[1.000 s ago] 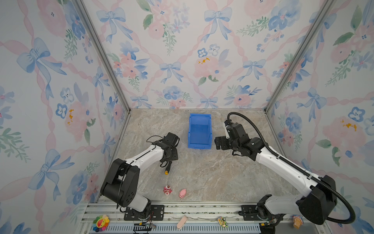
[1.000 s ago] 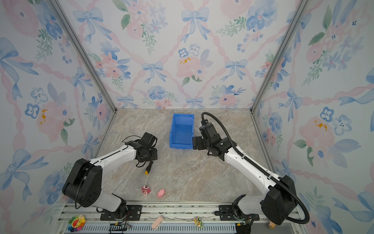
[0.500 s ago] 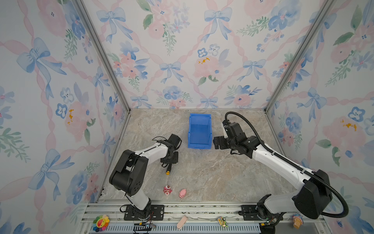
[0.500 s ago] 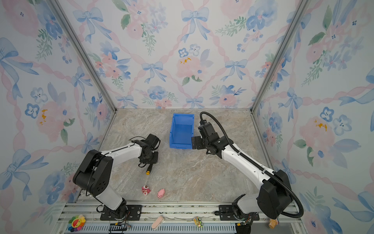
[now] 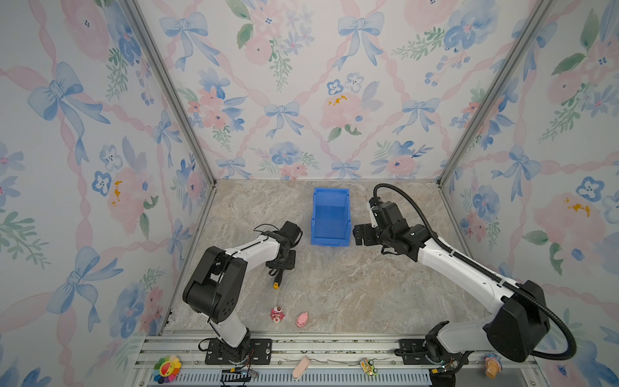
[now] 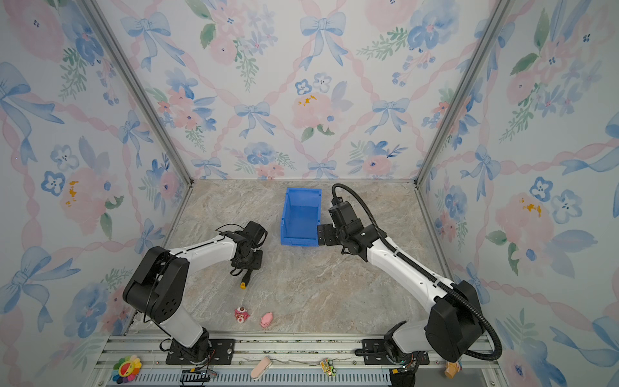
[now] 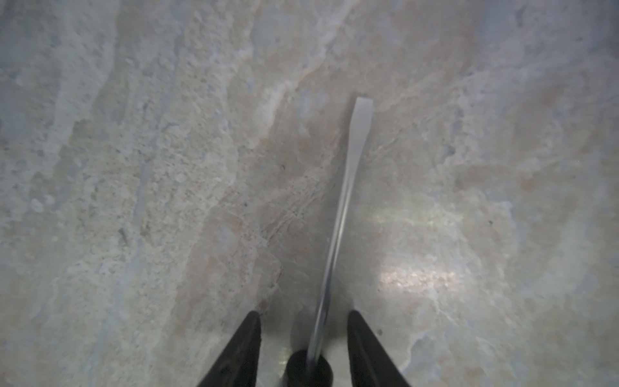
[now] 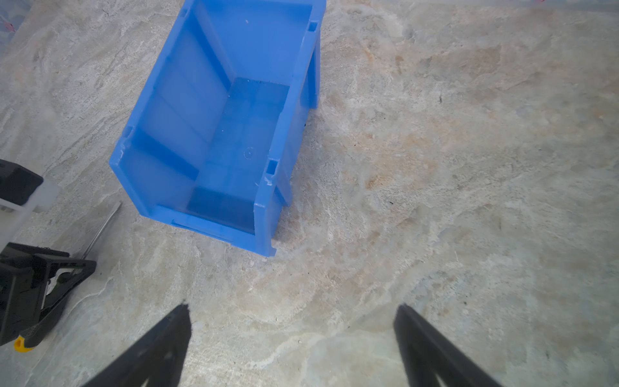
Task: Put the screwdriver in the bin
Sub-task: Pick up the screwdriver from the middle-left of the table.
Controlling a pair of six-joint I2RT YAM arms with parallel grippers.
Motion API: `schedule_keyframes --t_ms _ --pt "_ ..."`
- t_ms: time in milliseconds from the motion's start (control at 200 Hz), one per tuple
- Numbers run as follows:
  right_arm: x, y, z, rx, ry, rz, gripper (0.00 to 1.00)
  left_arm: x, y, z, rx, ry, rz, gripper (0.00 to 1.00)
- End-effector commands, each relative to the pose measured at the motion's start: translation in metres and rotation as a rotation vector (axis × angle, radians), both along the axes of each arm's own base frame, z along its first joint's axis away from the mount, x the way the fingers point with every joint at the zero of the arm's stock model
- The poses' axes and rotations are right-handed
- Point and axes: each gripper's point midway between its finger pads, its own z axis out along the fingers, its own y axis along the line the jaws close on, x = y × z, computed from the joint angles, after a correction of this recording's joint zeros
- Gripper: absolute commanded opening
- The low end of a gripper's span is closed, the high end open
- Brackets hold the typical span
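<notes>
The screwdriver (image 7: 340,217) lies on the desk (image 8: 435,167) outside the bin (image 8: 290,110), between the spread jaws of the left gripper (image 7: 303,315), its handle mostly hidden. The right gripper (image 8: 294,306) also has its jaws spread.

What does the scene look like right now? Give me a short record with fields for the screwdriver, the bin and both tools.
screwdriver: on the table, outside the bin, yellow butt end toward the front edge
bin: blue, upright, nothing inside
left tool: open, fingers straddling the screwdriver near its handle, a gap on each side
right tool: open, holding nothing, beside the bin
other: two small pink toys near the front edge
task: not yet done
</notes>
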Motion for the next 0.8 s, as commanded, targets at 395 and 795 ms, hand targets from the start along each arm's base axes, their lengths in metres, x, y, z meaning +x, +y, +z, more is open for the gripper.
schedule_keyframes --t_ms 395,795 --pt "0.005 0.001 0.0 0.028 -0.004 -0.021 0.97 -0.06 0.018 -0.03 0.067 0.18 -0.007 0.23" --pt "0.005 -0.001 0.004 0.026 -0.016 -0.029 0.97 -0.051 0.021 -0.02 0.077 0.129 0.012 0.0"
